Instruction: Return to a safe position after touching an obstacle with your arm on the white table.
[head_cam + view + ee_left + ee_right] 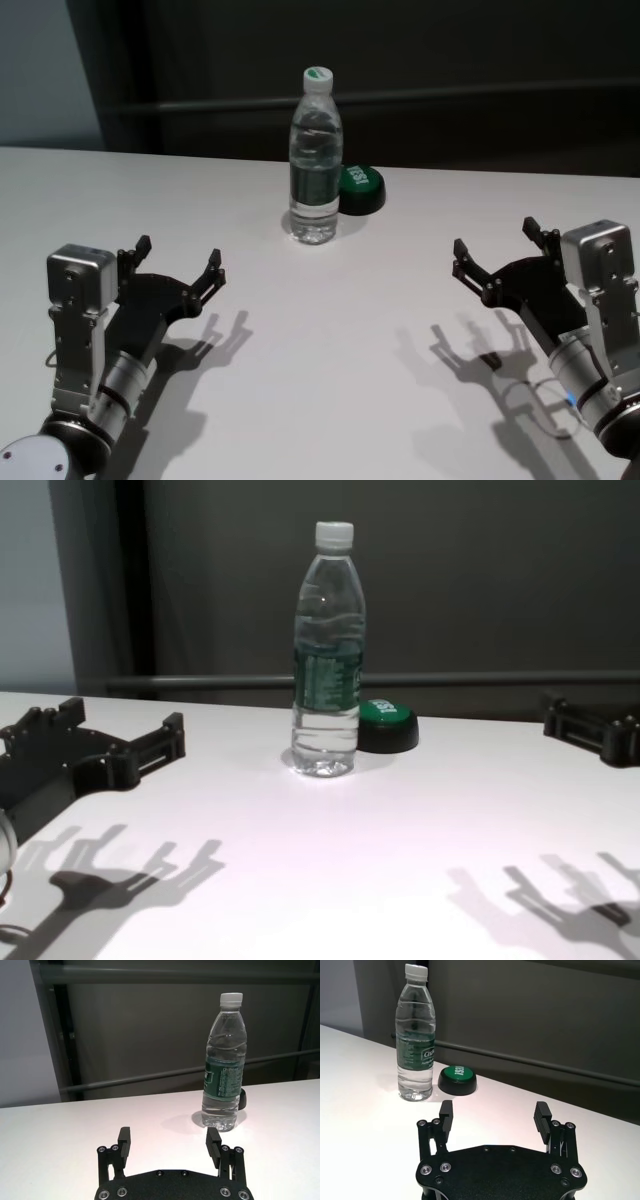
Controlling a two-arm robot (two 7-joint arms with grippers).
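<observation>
The obstacle, a tall clear water bottle (316, 160) with a white cap and green label, stands upright at the far middle of the white table (330, 330). It also shows in the left wrist view (224, 1065), the right wrist view (415, 1035) and the chest view (327, 655). My left gripper (180, 265) is open and empty, held above the table at the near left, well apart from the bottle. My right gripper (498, 250) is open and empty at the near right, also apart from it. Both show open in their wrist views (170, 1142) (494, 1116).
A low green-topped button with a black base (360, 190) sits just behind and right of the bottle, close to it; it also shows in the right wrist view (457, 1080). The table's far edge meets a dark wall with a rail.
</observation>
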